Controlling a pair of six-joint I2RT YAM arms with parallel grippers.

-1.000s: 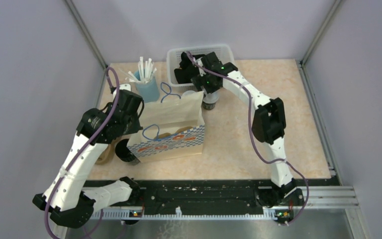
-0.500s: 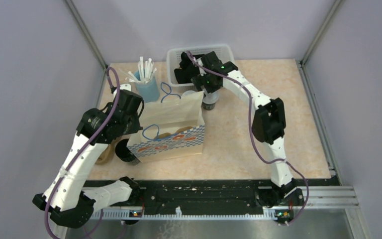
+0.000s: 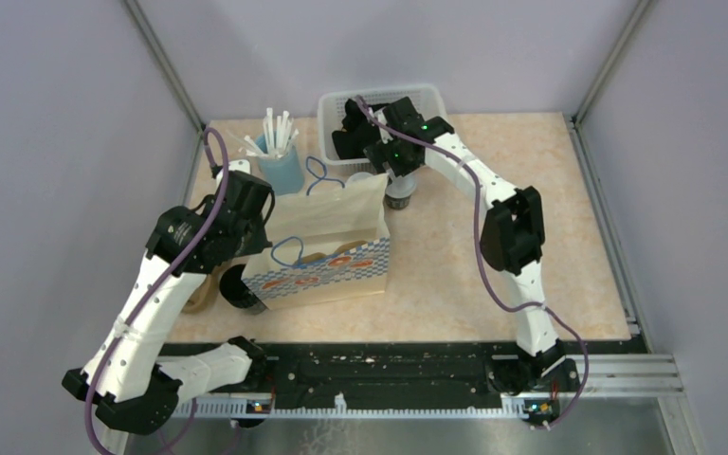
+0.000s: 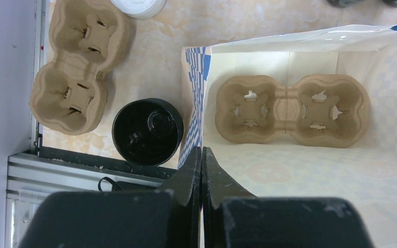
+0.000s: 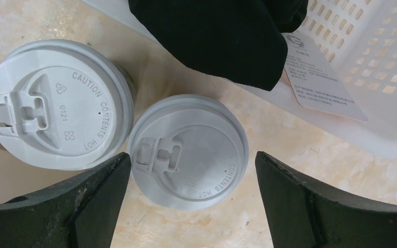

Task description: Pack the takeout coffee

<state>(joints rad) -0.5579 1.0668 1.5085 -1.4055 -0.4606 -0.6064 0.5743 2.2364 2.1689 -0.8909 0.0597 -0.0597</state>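
1. The right arm's [image 3: 498, 223] jaws stand wide apart above the tabletop [image 5: 289, 137]. One finger is on each side of a takeout coffee cup [image 5: 188, 150] with a pale grey lid, mid-frame in the right wrist view, and neither touches it.
2. A second lidded cup [image 5: 57, 103] stands at the left of that frame, its rim just beside the first cup's. The left-hand finger's tip lies close under both rims.
3. Along the top, a white basket [image 5: 387, 72] holds black cloth [image 5: 222, 36] that hangs over its edge near the cups, with a paper tag [image 5: 323, 77] beside it.
4. The left arm's [image 3: 166, 284] jaws are pressed together at the rim of the open paper bag [image 4: 194, 103]. I cannot tell whether paper is pinched between them.
5. A brown pulp carrier [image 4: 289, 111] lies flat on the bag's bottom.
6. Outside the bag, at the left of the frame, lie a second carrier [image 4: 75, 67] and an all-black cup [image 4: 147, 132] against the bag's wall.
7. A blue cup of straws [image 3: 280, 166] stands at the upper left, behind the bag.
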